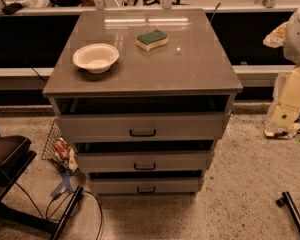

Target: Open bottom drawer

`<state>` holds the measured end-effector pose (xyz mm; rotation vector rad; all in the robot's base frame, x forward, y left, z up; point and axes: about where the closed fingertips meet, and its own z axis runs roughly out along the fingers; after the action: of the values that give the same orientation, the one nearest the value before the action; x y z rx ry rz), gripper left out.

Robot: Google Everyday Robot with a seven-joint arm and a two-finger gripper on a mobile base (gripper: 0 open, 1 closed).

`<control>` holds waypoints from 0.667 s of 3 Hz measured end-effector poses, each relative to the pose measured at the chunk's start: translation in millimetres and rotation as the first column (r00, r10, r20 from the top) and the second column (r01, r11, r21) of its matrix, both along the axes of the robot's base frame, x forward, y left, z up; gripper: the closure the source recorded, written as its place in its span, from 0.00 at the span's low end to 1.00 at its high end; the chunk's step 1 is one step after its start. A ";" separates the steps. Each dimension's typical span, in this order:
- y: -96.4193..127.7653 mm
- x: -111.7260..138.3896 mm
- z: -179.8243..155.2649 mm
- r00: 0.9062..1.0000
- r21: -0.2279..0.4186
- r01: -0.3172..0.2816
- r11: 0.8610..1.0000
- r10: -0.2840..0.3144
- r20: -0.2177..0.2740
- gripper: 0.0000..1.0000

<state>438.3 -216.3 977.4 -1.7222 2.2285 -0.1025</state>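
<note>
Grey cabinet [190,69] is carrying an empty white bowl [95,57] and a green-topped sponge [152,39]. The bottom drawer [180,185], lowest of three fronts, is sitting near the floor, contents hidden. Wire basket [52,140] holding wrappers is leaning beside the cabinet's left, with black cables [65,209] trailing nearby. The gripper is at the right edge of the view, finger state untellable.

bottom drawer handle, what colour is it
Handle is black, camera view; claw sits at the right edge.
</note>
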 end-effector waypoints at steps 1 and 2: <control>0.0 0.0 0.0 1.000 0.000 0.000 1.000 0.000 0.000 0.00; 15.6 -0.8 -11.4 1.000 0.010 -0.023 1.000 0.023 0.014 0.00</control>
<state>437.4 -200.7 966.0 -1.7356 2.1955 -0.0971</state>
